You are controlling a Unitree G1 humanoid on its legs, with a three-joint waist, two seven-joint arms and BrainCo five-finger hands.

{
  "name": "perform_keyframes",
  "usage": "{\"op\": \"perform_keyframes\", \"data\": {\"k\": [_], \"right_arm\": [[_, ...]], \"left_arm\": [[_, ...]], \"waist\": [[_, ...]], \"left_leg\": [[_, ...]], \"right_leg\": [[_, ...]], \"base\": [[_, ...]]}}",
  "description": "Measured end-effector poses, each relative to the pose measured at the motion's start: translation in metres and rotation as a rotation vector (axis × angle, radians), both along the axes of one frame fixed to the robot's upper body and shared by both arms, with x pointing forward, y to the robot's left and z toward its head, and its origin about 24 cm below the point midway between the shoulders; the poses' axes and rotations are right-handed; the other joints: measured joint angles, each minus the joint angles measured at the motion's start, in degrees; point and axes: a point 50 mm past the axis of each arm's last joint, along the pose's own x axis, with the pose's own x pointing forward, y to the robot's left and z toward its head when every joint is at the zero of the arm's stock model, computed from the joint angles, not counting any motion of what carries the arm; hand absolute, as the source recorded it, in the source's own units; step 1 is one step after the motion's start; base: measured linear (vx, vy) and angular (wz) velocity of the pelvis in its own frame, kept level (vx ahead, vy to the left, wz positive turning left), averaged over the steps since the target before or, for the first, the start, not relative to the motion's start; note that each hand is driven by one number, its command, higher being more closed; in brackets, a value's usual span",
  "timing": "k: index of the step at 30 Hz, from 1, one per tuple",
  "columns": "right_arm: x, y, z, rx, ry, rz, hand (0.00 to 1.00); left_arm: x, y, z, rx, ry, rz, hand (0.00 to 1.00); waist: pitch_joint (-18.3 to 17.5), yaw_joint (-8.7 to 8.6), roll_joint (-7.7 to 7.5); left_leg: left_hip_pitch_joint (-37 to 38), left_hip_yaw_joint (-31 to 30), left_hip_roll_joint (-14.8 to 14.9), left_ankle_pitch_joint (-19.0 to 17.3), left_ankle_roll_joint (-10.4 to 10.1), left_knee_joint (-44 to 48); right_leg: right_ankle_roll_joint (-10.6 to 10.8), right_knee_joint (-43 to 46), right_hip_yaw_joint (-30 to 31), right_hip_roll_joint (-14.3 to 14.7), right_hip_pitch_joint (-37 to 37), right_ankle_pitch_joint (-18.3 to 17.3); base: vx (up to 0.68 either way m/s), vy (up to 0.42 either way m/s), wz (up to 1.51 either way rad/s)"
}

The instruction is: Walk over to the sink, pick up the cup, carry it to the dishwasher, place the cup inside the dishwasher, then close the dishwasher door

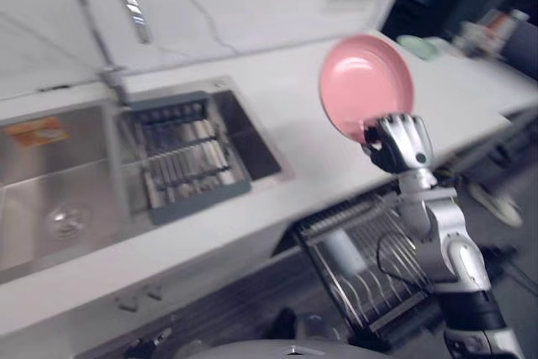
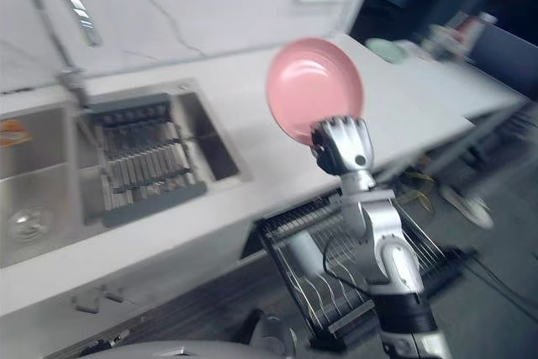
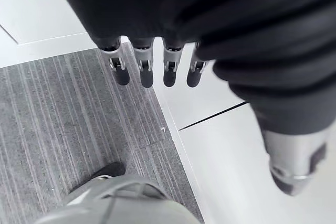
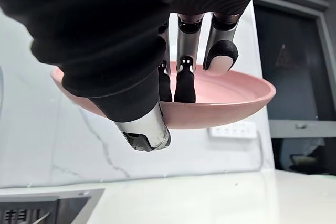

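Note:
The thing in hand is a shallow pink plate. My right hand is shut on its lower rim and holds it up on edge above the white counter, right of the sink. In the right wrist view the fingers curl over the plate and the thumb presses beneath it. Below the counter's edge, the dishwasher rack is pulled out under the raised arm. My left hand hangs with straight fingers over grey carpet.
A grey dish rack sits in the sink's right basin, and a curved tap rises behind it. A pale cylindrical item lies in the dishwasher rack. A green dish rests far along the counter.

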Motion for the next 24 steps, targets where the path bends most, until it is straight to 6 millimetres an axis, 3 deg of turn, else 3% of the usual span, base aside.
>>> {"op": "perform_keyframes", "data": {"k": [1, 2, 3, 4, 5, 10, 16, 24], "right_arm": [[0.001, 0.002, 0.002, 0.002, -0.011, 0.01, 1.0], [0.001, 0.001, 0.002, -0.004, -0.009, 0.01, 1.0], [0.004, -0.001, -0.001, -0.007, 0.005, 0.008, 1.0], [0.008, -0.004, -0.008, -0.007, 0.039, -0.003, 1.0], [0.009, -0.007, -0.011, -0.005, 0.053, -0.013, 1.0], [0.005, -0.023, -0.012, 0.008, 0.072, -0.064, 1.0], [-0.004, -0.043, -0.018, 0.048, 0.133, -0.127, 1.0], [-0.004, -0.039, -0.038, 0.092, 0.228, -0.117, 1.0]], "left_arm": [[0.001, -0.003, -0.001, -0.011, -0.006, 0.03, 0.0], [0.001, -0.004, -0.001, -0.012, -0.011, 0.031, 0.0], [0.001, -0.004, -0.001, -0.013, -0.011, 0.045, 0.0], [0.001, -0.004, -0.001, -0.012, -0.007, 0.059, 0.0], [0.002, -0.003, -0.001, -0.009, -0.007, 0.063, 0.0], [0.003, -0.012, -0.003, -0.037, -0.004, 0.068, 0.0], [-0.002, -0.014, -0.004, -0.043, 0.009, 0.064, 0.0], [-0.01, -0.012, -0.004, -0.051, 0.021, 0.082, 0.0]], "waist": [[-0.58, 0.66, -0.17], [-0.66, 0.4, -0.31], [-0.43, -0.01, -0.06], [-0.92, 0.46, -1.05], [-1.54, 1.41, -2.4], [-0.93, 0.3, -1.75], [-0.66, 0.41, -1.51], [0.5, 1.01, -2.04]], "left_leg": [[0.39, 5.52, 0.62, 2.13, 0.09, -2.33], [0.49, 6.57, 0.65, 2.52, 0.17, -2.62], [1.25, 8.09, 0.51, 3.09, 0.46, -2.52], [1.58, 10.56, 0.34, 3.41, 0.4, -1.34], [1.41, 12.33, 0.57, 3.4, 0.38, 0.2], [1.67, 14.1, 1.46, 4.17, -0.89, 0.19], [0.67, 14.09, 1.33, 5.83, -1.07, -2.36], [-2.58, 13.48, 0.89, 7.08, -0.15, -2.84]], "right_leg": [[-3.95, 4.07, -2.17, -0.1, -0.05, -5.47], [-4.53, 9.56, -3.78, -1.81, 0.42, -10.56], [-3.13, 13.87, -5.21, -4.19, 2.81, -14.97], [-1.28, 12.52, -5.62, -6.54, 7.14, -15.74], [2.22, 7.32, -4.03, -6.85, 10.56, -14.21], [6.7, -5.15, -3.25, -2.43, 14.56, -10.59], [5.58, -12.75, -3.23, 0.56, 15.92, -6.26], [4.91, -14.4, -3.58, 0.59, 13.29, -4.64]], "base": [[-0.27, -0.008, -1.92], [-0.13, -0.024, -1.33], [-0.04, -0.049, -0.96], [-0.01, -0.109, -1.24], [-0.02, -0.119, -1.13], [-0.11, -0.128, -0.36], [-0.18, -0.043, -0.04], [-0.1, 0.059, 0.04]]}}
